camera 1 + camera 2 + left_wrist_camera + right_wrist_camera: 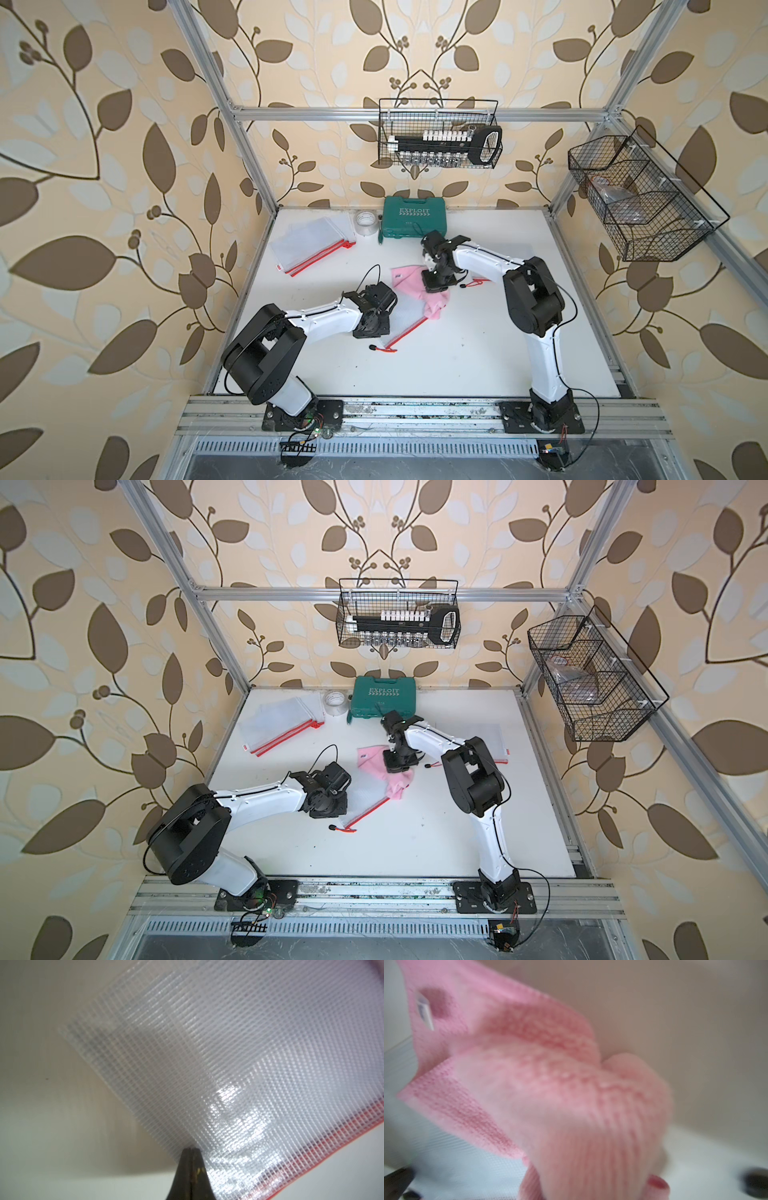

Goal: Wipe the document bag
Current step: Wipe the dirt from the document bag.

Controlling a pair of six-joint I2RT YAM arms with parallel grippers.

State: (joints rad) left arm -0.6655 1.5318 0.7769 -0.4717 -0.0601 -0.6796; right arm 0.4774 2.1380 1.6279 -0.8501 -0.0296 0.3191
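Observation:
The document bag [405, 322], clear mesh with a red zipper edge, lies flat mid-table in both top views [365, 808]. My left gripper [191, 1149] is shut, with its joined tips touching the side edge of the document bag [249, 1053]. From above, the left gripper's wrist [372, 328] covers that end. A pink cloth [405, 280] lies over the bag's far end. My right gripper [434, 286] is shut on the pink cloth [550, 1095], which bunches up and hides the jaws. The document bag [456, 1167] shows beneath it.
A stack of more mesh bags [311, 249] lies at the back left, beside a tape roll [365, 222] and a green tool case [413, 216]. Another bag [494, 742] lies under the right arm. Wire baskets hang on the back frame [440, 137] and the right frame [636, 199].

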